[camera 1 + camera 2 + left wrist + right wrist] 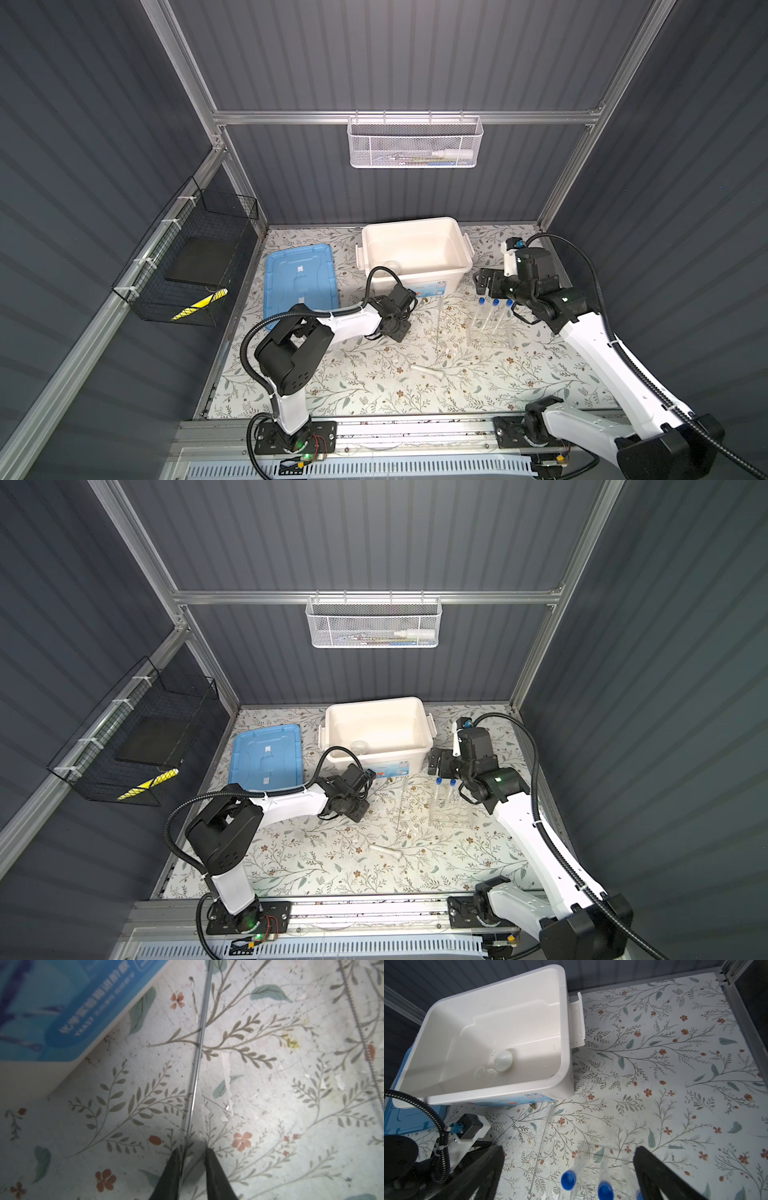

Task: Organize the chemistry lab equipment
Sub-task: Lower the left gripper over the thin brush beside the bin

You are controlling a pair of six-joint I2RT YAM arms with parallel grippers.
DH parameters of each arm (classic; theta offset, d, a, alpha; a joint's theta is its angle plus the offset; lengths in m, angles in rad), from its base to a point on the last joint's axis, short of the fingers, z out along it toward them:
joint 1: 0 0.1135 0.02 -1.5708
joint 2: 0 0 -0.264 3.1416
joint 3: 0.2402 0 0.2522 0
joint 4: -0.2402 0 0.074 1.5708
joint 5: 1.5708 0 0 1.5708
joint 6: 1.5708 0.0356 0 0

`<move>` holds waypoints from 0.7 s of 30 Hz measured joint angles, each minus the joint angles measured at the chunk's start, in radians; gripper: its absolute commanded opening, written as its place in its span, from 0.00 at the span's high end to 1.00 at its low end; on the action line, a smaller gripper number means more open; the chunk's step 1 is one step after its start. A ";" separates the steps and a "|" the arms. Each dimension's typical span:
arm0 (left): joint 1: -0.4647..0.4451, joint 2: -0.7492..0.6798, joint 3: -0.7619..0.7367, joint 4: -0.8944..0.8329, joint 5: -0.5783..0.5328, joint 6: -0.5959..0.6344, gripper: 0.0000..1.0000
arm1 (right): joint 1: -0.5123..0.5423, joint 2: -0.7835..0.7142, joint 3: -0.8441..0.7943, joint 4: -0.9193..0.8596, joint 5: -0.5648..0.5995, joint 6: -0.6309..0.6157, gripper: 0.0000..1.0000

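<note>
The left gripper point(193, 1150) straddles the thin metal rod point(199, 1043) on the floral mat point(291, 1105). Its jaws are narrowed, one finger touching the rod, not yet pinching. The white tub point(562, 1022) has a blue label point(83, 1012) with Chinese writing, too blurred to read. The right gripper point(569, 1148) hangs spread wide above the blue-capped test tubes point(568, 1180) in the clear rack point(488, 336).

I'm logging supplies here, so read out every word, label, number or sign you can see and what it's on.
Nothing can be quoted with confidence.
Blue label on the white tub: white Chinese characters over a smaller code line, too blurred to read in the left wrist view, too small in both top views.
Yellow-and-black striped strip in the black wire basket: stripes only, no words.
</note>
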 measured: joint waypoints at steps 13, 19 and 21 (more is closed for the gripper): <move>0.000 -0.017 -0.027 0.037 0.045 0.012 0.95 | -0.003 0.000 0.000 0.000 0.000 0.006 0.01; 0.000 -0.031 -0.039 0.029 0.057 0.014 0.96 | -0.003 0.000 0.000 0.000 0.001 0.006 0.01; 0.000 -0.040 -0.046 0.021 0.058 0.016 0.96 | -0.003 -0.001 -0.005 0.002 0.000 0.006 0.01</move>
